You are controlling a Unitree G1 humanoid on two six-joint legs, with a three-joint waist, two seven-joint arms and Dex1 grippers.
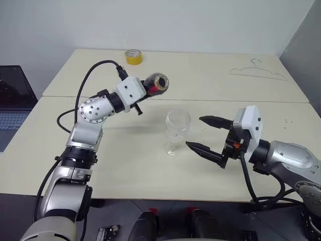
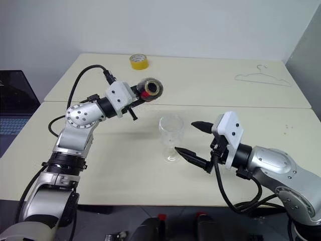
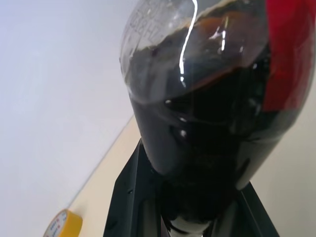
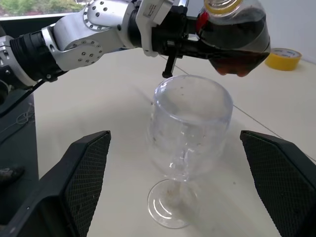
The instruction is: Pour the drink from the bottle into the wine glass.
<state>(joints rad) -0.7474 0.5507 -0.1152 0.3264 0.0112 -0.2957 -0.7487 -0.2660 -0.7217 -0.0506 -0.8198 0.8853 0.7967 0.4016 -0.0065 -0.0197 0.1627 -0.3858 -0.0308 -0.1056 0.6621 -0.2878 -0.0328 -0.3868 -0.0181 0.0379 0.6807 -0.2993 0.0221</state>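
Over on the far left a dark laptop [image 1: 15,100] sits off the table's edge, at about nine o'clock from the wine glass. Next comes the left gripper [image 1: 148,86], its black fingers pinched tight on the bottle [image 1: 156,84], which is lifted clear of the cream table [image 1: 125,165] and tilted, its open mouth toward me. From the right wrist camera the bottle hangs just above and behind the glass rim, its gold-ringed mouth uncapped, the red neck label beside it. The drink [image 4: 237,42] lies dark brown, nearly black, pooled along the lower side of the tilted body. A yellow tape roll [image 1: 133,56] rests at the far edge, at twelve o'clock from the gripper.

The wine glass [image 1: 177,131] stands upright near the table's middle, at five o'clock from the bottle, its bowl looking clear with no liquid in it that I can see.

At three o'clock from the glass is the right gripper [image 1: 204,133], fingers spread wide, one either side of the bowl, touching nothing. A wire hanger [image 1: 258,71] lies flat at about one o'clock, well apart.
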